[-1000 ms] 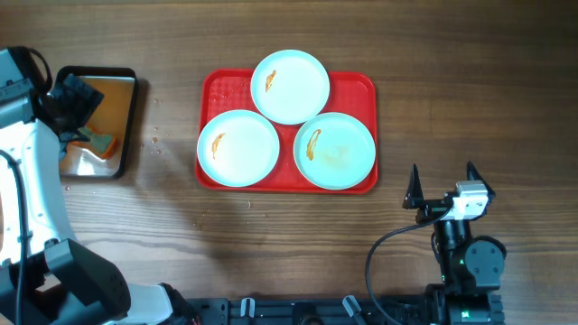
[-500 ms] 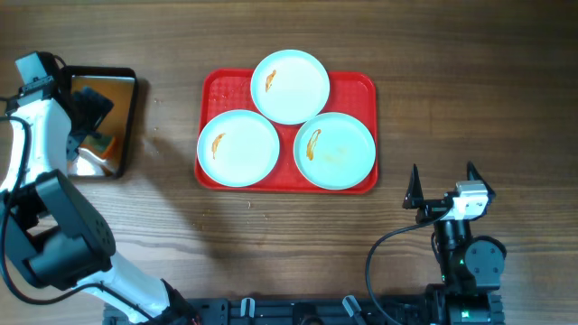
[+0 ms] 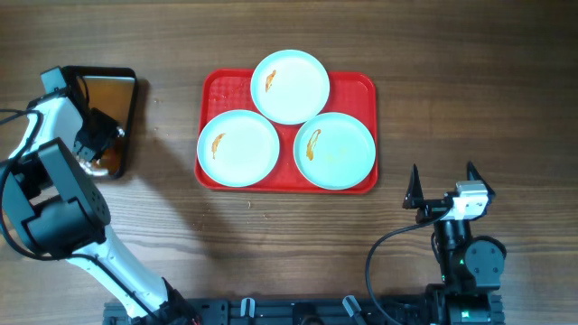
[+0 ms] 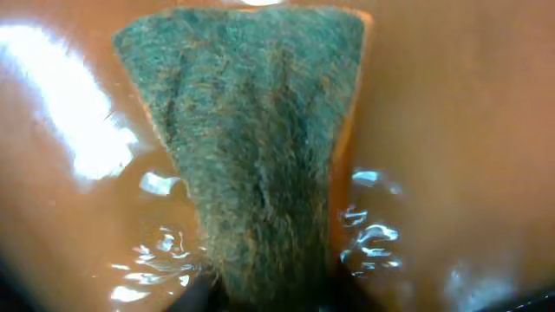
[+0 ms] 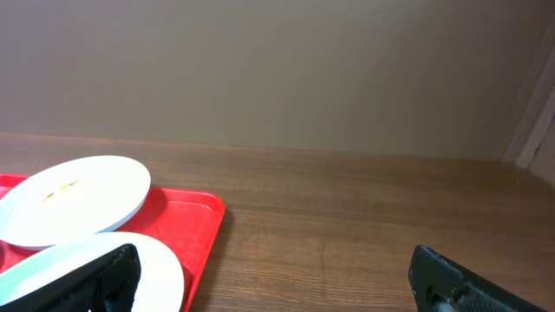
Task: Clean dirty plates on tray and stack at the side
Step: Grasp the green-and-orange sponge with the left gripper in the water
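Note:
Three pale plates lie on the red tray [image 3: 361,83]: one at the back [image 3: 289,86], one front left [image 3: 237,148], one front right [image 3: 334,150], each with an orange-brown smear. My left gripper [image 3: 93,140] is down in the black tray [image 3: 129,81] of brown water. In the left wrist view it [image 4: 264,295] is shut on a green sponge [image 4: 251,147] with an orange underside, which is squeezed narrow between the dark fingers. My right gripper [image 3: 442,185] stands open near the table's front right, beside the red tray [image 5: 195,212], holding nothing.
Brown water with bright reflections surrounds the sponge. In the right wrist view the back plate [image 5: 74,199] and the front right plate [image 5: 130,260] sit to the left, with bare wooden table [image 5: 347,225] ahead up to a beige wall.
My left arm has swung down over the black tray and its jaws have closed on the sponge. The right arm and the plates have not moved.

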Controlling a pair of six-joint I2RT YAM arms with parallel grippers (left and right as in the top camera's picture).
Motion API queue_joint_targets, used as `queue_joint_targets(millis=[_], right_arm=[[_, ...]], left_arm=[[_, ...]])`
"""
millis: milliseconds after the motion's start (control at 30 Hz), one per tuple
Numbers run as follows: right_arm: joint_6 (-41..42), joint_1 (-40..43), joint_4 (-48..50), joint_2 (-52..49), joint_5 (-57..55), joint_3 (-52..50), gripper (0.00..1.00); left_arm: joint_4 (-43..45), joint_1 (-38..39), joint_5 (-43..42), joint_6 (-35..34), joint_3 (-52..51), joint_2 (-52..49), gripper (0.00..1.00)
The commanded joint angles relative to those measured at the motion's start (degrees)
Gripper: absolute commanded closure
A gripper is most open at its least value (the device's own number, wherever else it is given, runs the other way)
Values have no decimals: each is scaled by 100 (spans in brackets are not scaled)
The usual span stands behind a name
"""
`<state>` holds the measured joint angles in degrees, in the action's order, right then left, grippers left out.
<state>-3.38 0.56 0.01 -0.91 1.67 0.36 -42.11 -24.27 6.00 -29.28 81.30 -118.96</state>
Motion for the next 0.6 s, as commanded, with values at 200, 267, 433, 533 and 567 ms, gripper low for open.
queue_joint_targets(millis=[200,267,433,533,567], right_arm=[[-98,26,13,26,70,-7,0],[-98,26,11,26,70,-7,0],[-101,26,13,26,70,-7,0],[-98,26,13,26,70,-7,0],[-103,26,13,26,70,-7,0]], left_arm=[[83,-7,-35,-15,35,-120,11],[197,-9,-28,-13,35,-120,0],[538,-9,-9,-15,35,-131,15],[570,-9,-9,-15,35,-229,74],[564,-9,9,-15,35,-275,96]])
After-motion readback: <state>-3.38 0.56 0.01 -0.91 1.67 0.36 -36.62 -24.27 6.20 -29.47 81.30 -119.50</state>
